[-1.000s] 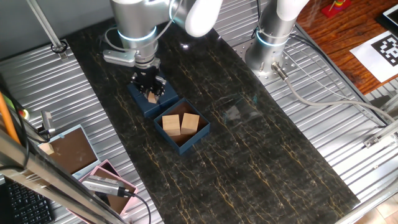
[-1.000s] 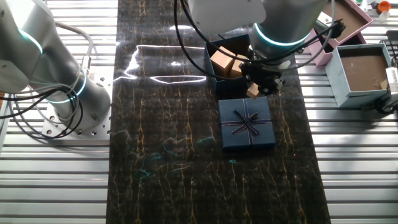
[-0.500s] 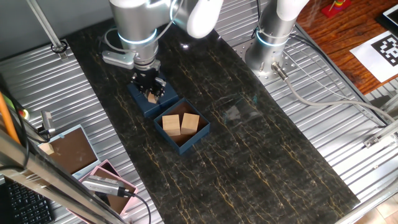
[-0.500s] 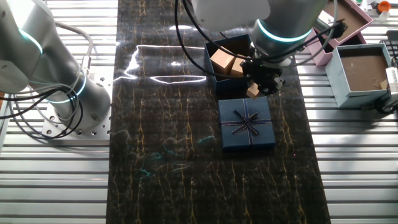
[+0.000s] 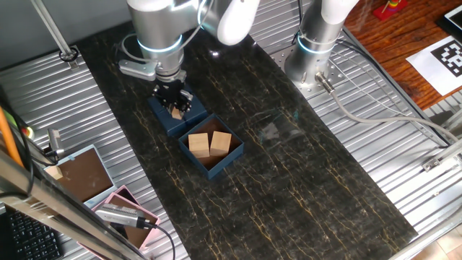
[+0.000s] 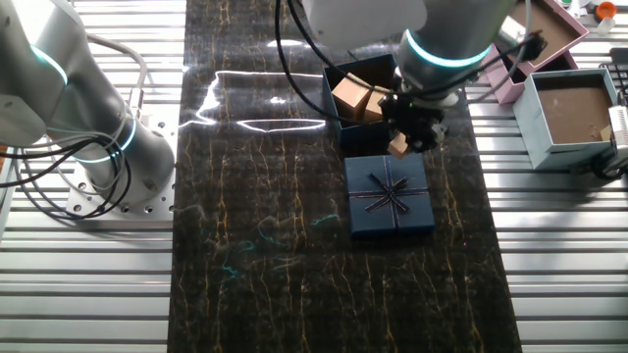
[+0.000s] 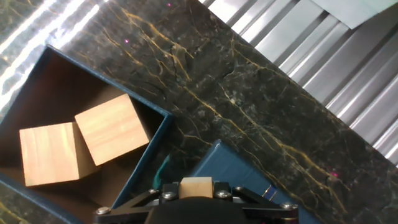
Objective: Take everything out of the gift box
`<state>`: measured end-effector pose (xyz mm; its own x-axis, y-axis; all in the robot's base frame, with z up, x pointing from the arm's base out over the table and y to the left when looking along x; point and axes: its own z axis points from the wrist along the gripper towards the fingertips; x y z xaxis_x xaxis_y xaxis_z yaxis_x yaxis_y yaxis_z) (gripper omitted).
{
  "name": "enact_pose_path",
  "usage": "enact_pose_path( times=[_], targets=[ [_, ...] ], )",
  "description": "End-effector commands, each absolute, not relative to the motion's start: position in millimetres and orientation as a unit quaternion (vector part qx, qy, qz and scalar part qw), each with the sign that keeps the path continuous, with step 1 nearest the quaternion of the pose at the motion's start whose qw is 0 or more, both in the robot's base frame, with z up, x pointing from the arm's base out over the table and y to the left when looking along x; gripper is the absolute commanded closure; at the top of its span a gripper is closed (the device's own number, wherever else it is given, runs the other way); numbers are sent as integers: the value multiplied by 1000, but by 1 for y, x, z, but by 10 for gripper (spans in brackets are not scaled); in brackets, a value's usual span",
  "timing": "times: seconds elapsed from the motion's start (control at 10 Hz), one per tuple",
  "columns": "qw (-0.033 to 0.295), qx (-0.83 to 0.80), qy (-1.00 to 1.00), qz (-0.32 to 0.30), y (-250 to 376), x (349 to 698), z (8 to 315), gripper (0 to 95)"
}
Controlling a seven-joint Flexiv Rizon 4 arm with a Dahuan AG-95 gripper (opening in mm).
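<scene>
Clamped between the fingers of the gripper (image 5: pixel 175 110) is one small wooden block (image 5: pixel 176 113), its pale top face showing between the black finger mounts in the hand view (image 7: pixel 196 187). From the other fixed view the gripper (image 6: pixel 403 144) hangs over the far edge of the flat navy lid (image 6: pixel 389 195), the one with a ribbon bow, and the held block (image 6: pixel 397 145) sits just above that edge; whether it touches the lid cannot be told. Two more wooden blocks (image 5: pixel 210 143) remain in the gift box (image 5: pixel 227 160), lying side by side and touching on its brown floor, which makes three blocks in all, one held and two in the box. One gift box and one lid are on the dark marbled table (image 5: pixel 303 180), set just beside each other, with the box next to the gripper rather than under it.
</scene>
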<state>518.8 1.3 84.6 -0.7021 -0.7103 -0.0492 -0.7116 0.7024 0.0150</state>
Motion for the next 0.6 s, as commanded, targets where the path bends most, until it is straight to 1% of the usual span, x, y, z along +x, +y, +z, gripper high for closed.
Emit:
enact_pose_path(
  times=[0.1,0.4,0.5,0.6],
  targets=[
    [20,-385,922,15,0,521,76,950],
    [21,-402,915,15,-2,522,64,950],
    [24,-408,912,19,-2,523,61,570],
    [26,-410,911,23,-2,523,62,380]
  ],
)
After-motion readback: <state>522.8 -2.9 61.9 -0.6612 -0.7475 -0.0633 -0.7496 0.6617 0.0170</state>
